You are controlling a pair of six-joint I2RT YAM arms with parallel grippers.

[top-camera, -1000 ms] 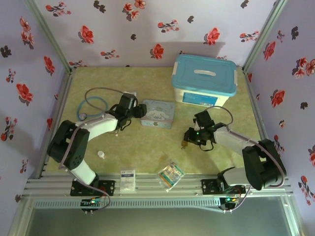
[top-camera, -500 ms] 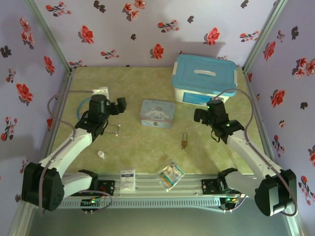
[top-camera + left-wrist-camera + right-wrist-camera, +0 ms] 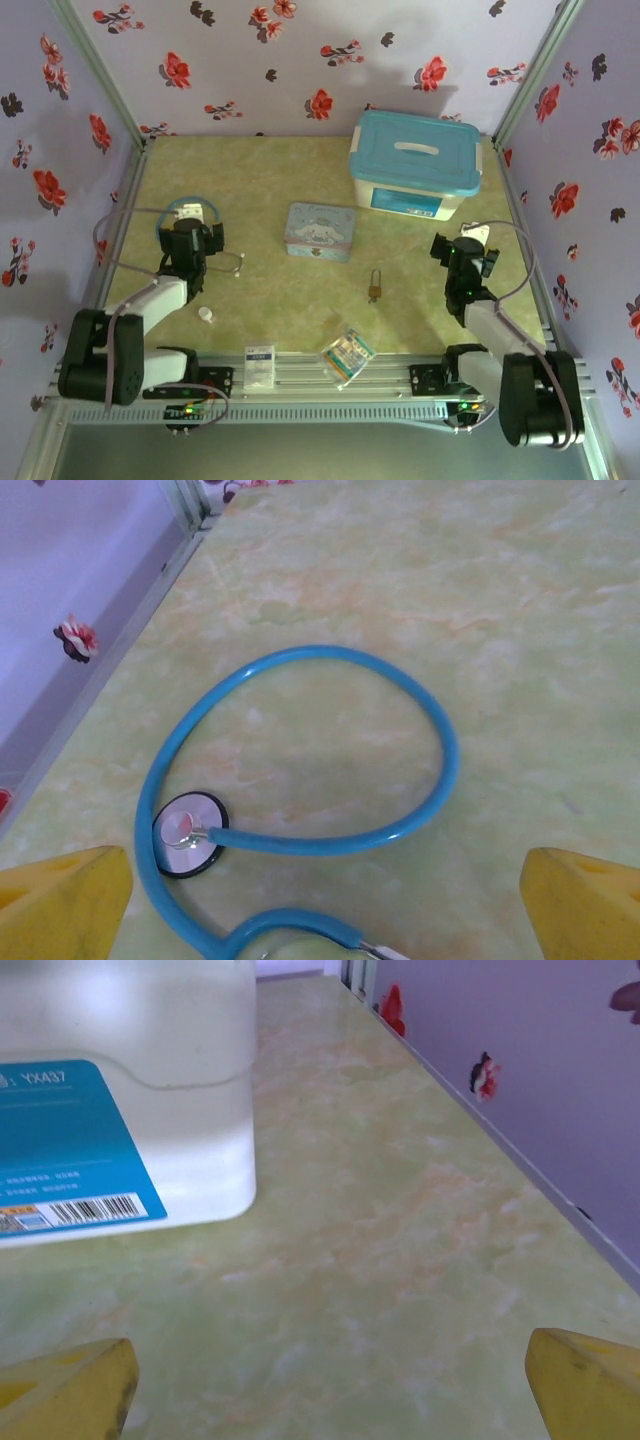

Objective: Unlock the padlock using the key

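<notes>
**A:** Where is the padlock (image 3: pixel 374 287)?

**B:** It's lying flat on the tabletop (image 3: pixel 290 175) near the middle, at about 5 o'clock from the cartoon tin (image 3: pixel 321 231). Nothing is touching it.

**A:** And the key?

**B:** I can't pick it out. It could be sitting in the lock body, but that's too small to tell, and so is whether the shackle is sprung.

**A:** What about the pincers?

**B:** Both are spread wide and empty. The left pincer (image 3: pixel 188 222) is at the 9 o'clock side. In its wrist view the left pincer (image 3: pixel 325 905) frames the blue stethoscope (image 3: pixel 320 652) without touching it. The right pincer (image 3: pixel 462 246) is at the 3 o'clock side, near the storage box (image 3: pixel 415 150). The right pincer (image 3: pixel 325 1385) has only bare tabletop between its tips.

**A:** So which step are we on?

**B:** I'd say neither arm is working the lock, since both are well apart from it. If it isn't open yet, one pincer has to come in and steady the brass body. The other has to find the key, then seat or turn it, which needs a narrow, careful grip on something that small.
</notes>
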